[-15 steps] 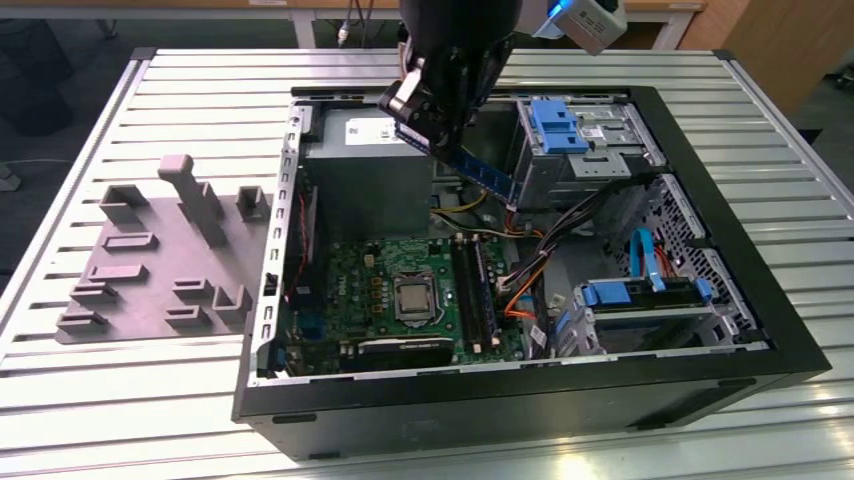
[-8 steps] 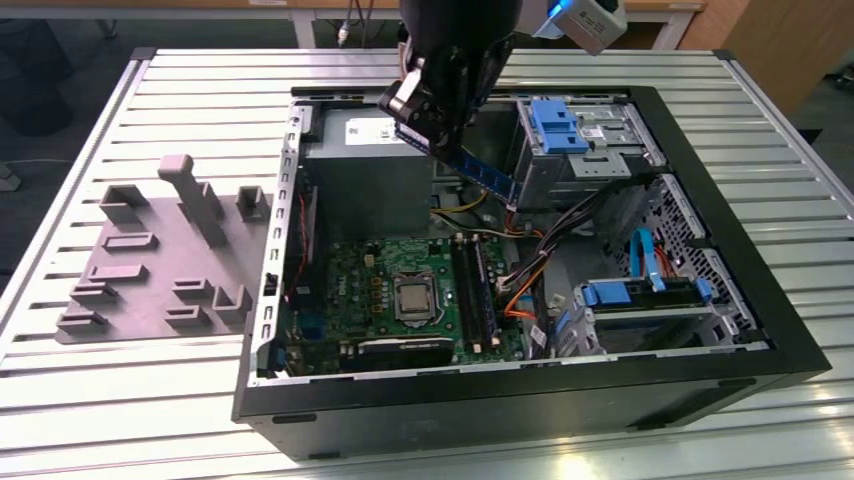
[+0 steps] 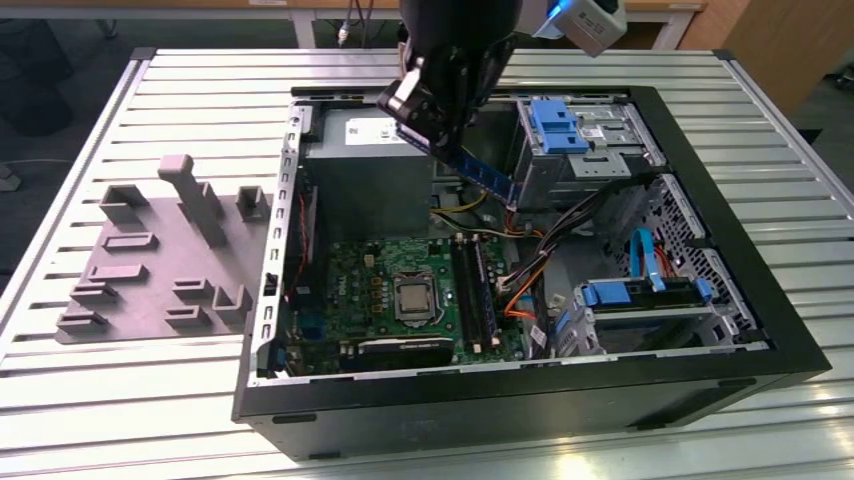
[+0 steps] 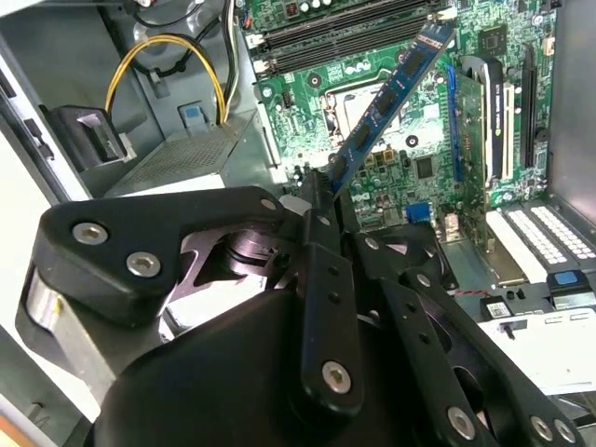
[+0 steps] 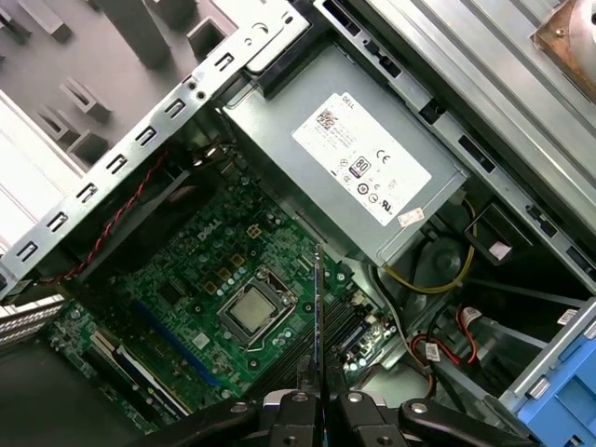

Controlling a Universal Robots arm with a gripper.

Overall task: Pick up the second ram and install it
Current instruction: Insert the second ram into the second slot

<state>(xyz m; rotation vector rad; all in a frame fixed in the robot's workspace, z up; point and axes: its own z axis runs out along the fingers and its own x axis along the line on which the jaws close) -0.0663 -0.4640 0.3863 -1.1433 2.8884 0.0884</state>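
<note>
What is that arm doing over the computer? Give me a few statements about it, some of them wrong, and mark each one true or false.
1. The gripper is shut on the second ram, holding it by one end. True.
2. The second ram is pushed into a slot on the motherboard. False: it hangs tilted in the air above the motherboard.
3. A side panel closes the computer case. False: the case lies open, with the motherboard in plain sight.
4. A grey fixture lies on the table outside the case, to the exterior view's left. True.
</note>
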